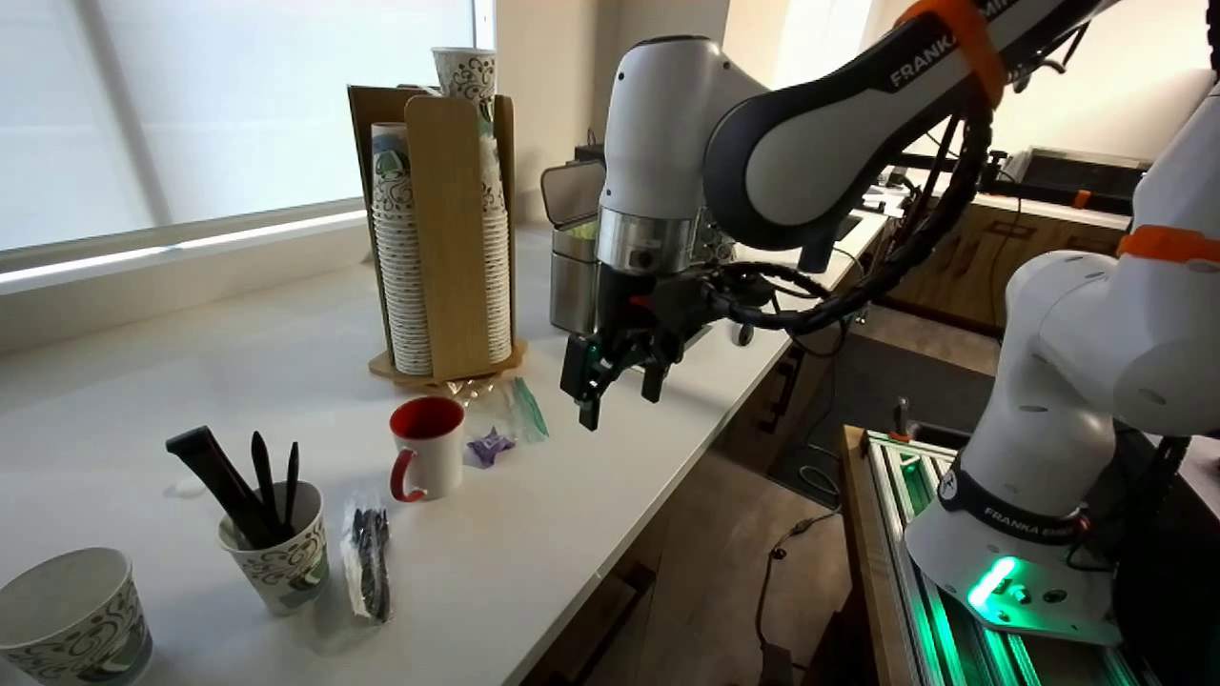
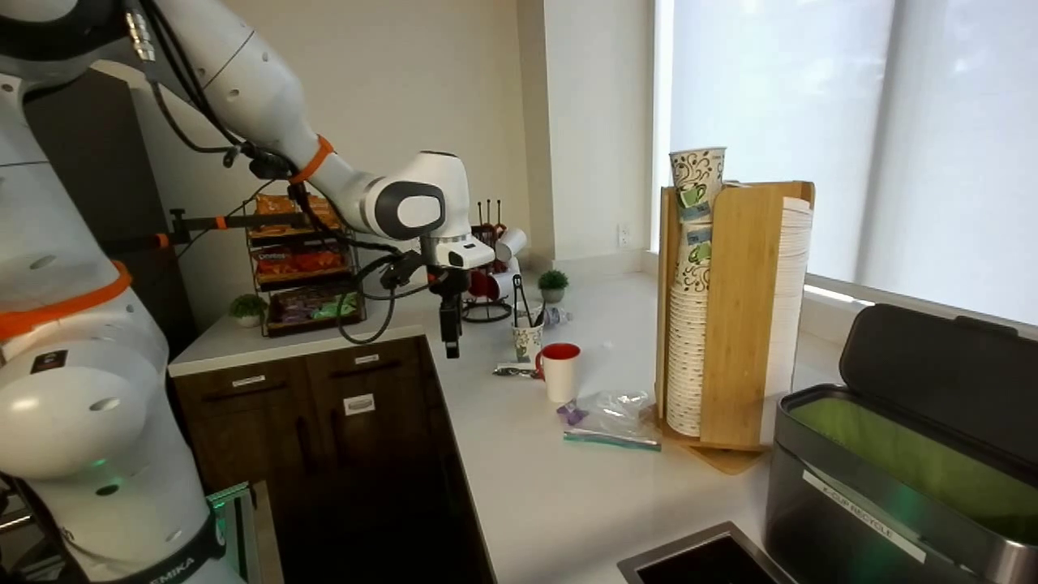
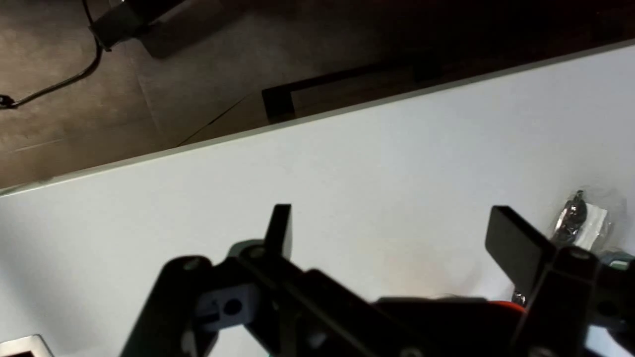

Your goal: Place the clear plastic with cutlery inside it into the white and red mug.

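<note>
Tabletop [image 1: 543,495] carries the cutlery packet [image 1: 368,562] just beside the utensil cup [image 1: 291,569], so the wide, empty claw [image 3: 391,229] may topple that cup if lowered off-center.

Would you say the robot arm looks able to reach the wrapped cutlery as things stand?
Probably yes: the gripper is open and nothing covers the wrapped cutlery, though the mug and utensil cup stand close by.
</note>
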Controlling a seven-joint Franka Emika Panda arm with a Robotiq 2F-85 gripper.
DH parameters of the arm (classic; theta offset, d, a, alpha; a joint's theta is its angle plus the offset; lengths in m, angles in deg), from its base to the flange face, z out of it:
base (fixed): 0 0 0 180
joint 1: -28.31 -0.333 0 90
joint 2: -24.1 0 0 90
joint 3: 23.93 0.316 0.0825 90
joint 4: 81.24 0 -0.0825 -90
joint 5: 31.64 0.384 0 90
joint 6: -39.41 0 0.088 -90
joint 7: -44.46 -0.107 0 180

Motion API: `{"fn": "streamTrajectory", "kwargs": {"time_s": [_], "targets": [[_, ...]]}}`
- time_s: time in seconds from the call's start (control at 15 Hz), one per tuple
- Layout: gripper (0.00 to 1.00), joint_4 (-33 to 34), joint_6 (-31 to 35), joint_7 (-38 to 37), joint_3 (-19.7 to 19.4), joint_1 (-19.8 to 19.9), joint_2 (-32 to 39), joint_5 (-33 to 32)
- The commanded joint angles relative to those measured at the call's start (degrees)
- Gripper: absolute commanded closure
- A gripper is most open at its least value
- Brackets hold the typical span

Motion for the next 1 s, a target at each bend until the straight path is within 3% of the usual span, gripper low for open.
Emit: {"fn": "streamTrajectory", "kwargs": {"time_s": [0.0,0.13,0.4,0.6,0.93], "targets": [[0.0,-0.01,-0.08,-0.17,-1.26,-1.18,-0.18,-0.32],[0.0,-0.26,2.73,-1.05,-1.03,-1.26,0.33,0.25],[0.0,3.1,20.58,-3.58,-0.39,-2.72,10.13,3.75],[0.0,7.1,32.84,-0.1,-0.38,-5.58,19.11,6.45],[0.0,16.25,40.97,4.05,0.34,-9.32,31.19,8.94]]}}
